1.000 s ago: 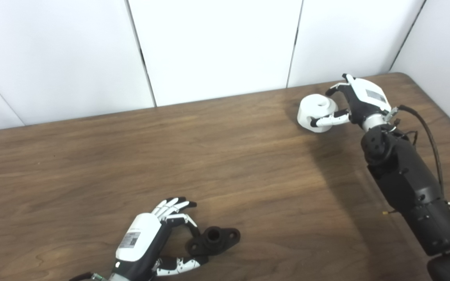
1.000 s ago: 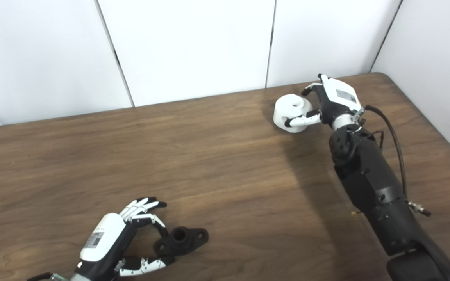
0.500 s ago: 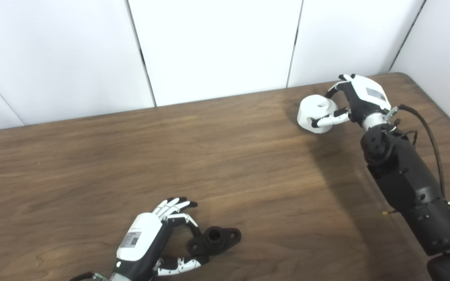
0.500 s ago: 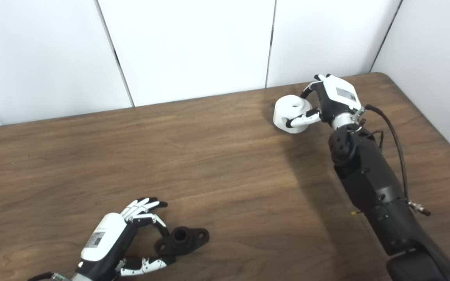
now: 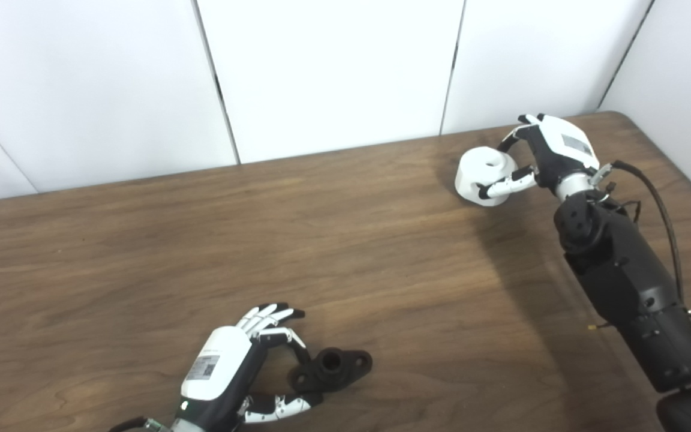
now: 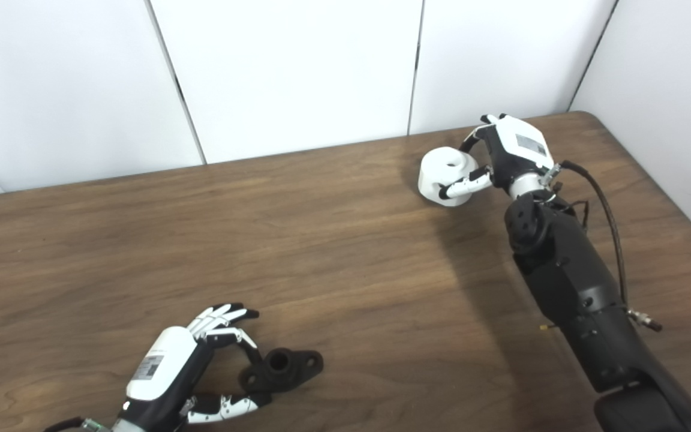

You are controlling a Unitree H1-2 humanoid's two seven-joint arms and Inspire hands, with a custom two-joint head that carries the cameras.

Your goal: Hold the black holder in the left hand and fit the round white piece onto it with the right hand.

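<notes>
Grab stage — left hand [image 5: 225,372] pinching the holder [image 5: 330,369] at the table's [image 5: 345,240] near edge, right hand [image 5: 552,153] curled round the white piece [image 5: 482,176] by the far right corner; next, lift both.

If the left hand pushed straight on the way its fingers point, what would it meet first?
The black holder: the left hand already brackets its near end, fingers and thumb apparently touching it, though actual contact is hard to confirm.

I can read no text anywhere here. The back of my left hand [image 5: 219,369] carries a small grey label, and the back of my right hand [image 5: 552,150] carries another like it. The print on both is too small and blurred to make out.
</notes>
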